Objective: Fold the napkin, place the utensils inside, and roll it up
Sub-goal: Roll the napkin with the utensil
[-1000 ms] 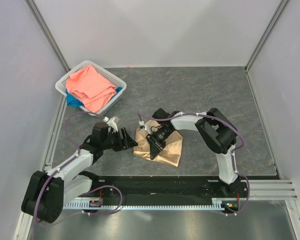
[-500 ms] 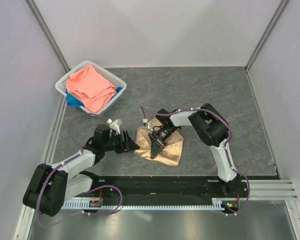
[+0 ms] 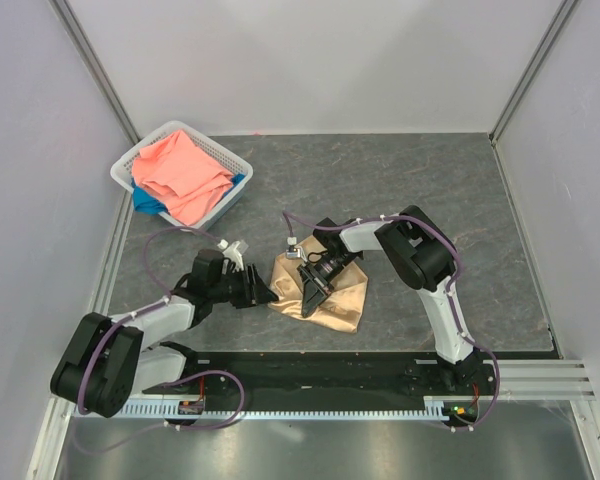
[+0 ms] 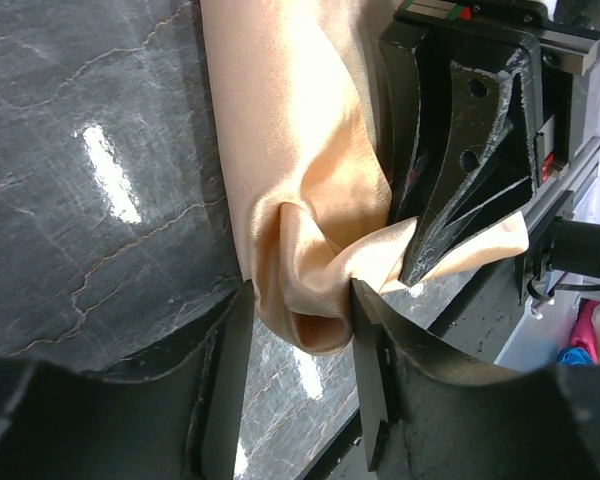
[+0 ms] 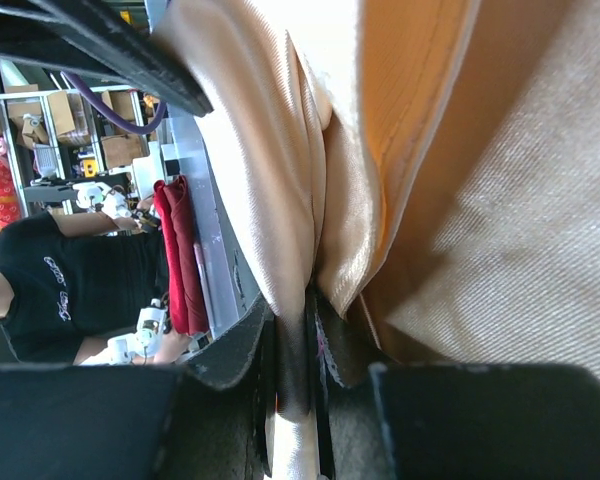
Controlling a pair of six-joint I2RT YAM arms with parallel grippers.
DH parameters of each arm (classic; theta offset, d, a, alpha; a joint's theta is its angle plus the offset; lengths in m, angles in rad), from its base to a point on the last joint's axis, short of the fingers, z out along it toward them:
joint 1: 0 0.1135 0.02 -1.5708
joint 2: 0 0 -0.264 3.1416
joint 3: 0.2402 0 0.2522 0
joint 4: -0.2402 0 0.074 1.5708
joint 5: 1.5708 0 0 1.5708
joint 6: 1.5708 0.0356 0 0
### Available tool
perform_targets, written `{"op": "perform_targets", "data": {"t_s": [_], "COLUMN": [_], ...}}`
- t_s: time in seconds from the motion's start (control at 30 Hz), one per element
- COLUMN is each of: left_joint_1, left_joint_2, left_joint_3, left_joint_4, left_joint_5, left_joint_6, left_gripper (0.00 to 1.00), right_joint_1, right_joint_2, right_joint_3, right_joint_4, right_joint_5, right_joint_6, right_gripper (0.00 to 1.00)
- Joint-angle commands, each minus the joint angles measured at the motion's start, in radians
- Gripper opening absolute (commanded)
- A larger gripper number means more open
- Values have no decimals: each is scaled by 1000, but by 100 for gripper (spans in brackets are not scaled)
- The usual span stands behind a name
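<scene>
The peach-gold satin napkin (image 3: 332,296) lies bunched and partly rolled on the dark table, in front of the arms. My left gripper (image 3: 266,294) is at its left end. In the left wrist view its jaws (image 4: 300,290) are closing on a bulging fold of the napkin (image 4: 280,120), with cloth touching both fingers. My right gripper (image 3: 309,296) rests on top of the napkin. In the right wrist view (image 5: 305,300) it is shut on a thin fold of napkin (image 5: 450,200). Its black fingers (image 4: 460,150) also show in the left wrist view. The fork is hidden.
A white basket (image 3: 223,152) stands at the back left, holding a coral-pink cloth (image 3: 180,175) over a blue cloth (image 3: 146,203). White walls enclose the table on three sides. The black rail (image 3: 310,372) with the arm bases runs along the near edge.
My left gripper has moved right to the napkin's left end and is closing on a fold. My right arm's elbow has swung left while its gripper stays pinched on the napkin.
</scene>
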Motion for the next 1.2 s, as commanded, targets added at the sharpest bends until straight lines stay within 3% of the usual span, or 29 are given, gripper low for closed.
{"op": "perform_targets", "data": {"t_s": [0.0, 0.3, 0.37, 0.53, 0.7, 0.77, 0.9, 1.03, 1.17], "left_joint_1": [-6, -6, -4, -6, -6, -6, -4, -4, -4], "left_joint_2": [26, 69, 69, 97, 152, 172, 187, 204, 214], "left_joint_3": [31, 89, 101, 156, 199, 210, 247, 267, 285], "left_joint_4": [37, -61, -107, -222, -286, -309, -351, -371, -386], "left_joint_5": [-27, -54, -57, -69, -44, -41, -40, -18, -8], "left_joint_6": [45, 25, 25, 25, 20, 16, 16, 16, 23], "left_gripper": [46, 7, 2, 2, 2, 2, 2, 2, 2], "right_joint_1": [-5, -6, -6, -6, 17, 58, 182, 314, 379], "right_joint_2": [42, -20, -60, -185, -319, -403, -564, -714, -719], "right_joint_3": [11, 15, 17, 17, -3, -47, -195, -359, -404], "right_joint_4": [29, 27, 29, 26, 44, 96, 266, 501, 532], "right_joint_5": [97, 133, 170, 253, 452, 549, 922, 1102, 1164], "right_joint_6": [-58, -28, -12, 31, 55, 62, 65, 51, 25], "right_gripper": [21, 24, 28, 42, 55, 57, 61, 64, 64]}}
